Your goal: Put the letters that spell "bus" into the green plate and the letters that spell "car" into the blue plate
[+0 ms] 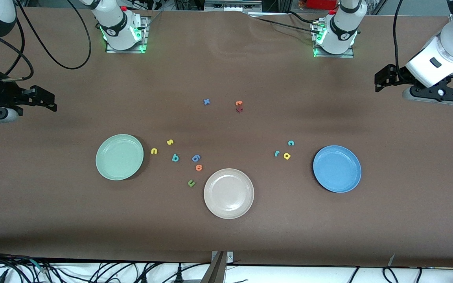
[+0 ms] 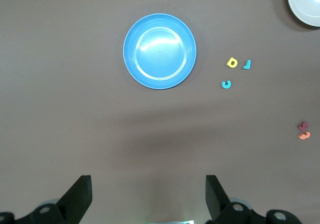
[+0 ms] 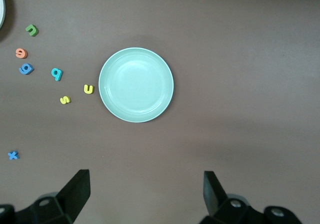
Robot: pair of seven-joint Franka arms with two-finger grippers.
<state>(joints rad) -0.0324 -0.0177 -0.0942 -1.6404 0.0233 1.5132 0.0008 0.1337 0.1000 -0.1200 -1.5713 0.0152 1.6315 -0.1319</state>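
The green plate [image 1: 119, 157] [image 3: 136, 84] lies toward the right arm's end. Beside it are the yellow "u" [image 1: 154, 151] [image 3: 88, 88], yellow "s" [image 1: 170, 142] [image 3: 65, 99] and teal "b" [image 1: 175, 158] [image 3: 57, 73]. The blue plate [image 1: 337, 169] [image 2: 160, 51] lies toward the left arm's end, with the teal "c" [image 1: 290, 143] [image 2: 227, 84], teal "r" [image 1: 277, 153] [image 2: 247, 64] and yellow "a" [image 1: 287, 156] [image 2: 232, 62] beside it. My left gripper [image 1: 380, 80] [image 2: 149, 194] and right gripper [image 1: 49, 100] [image 3: 146, 191] hang open and empty over bare table at their own ends.
A beige plate [image 1: 229, 193] sits between the two plates, nearer the front camera. Near it lie a blue "6" [image 1: 196, 158], an orange piece [image 1: 199, 168] and an olive "u" [image 1: 191, 183]. A blue "x" [image 1: 206, 101], an orange "t" [image 1: 239, 103] and a dark red piece [image 1: 239, 110] lie farther back.
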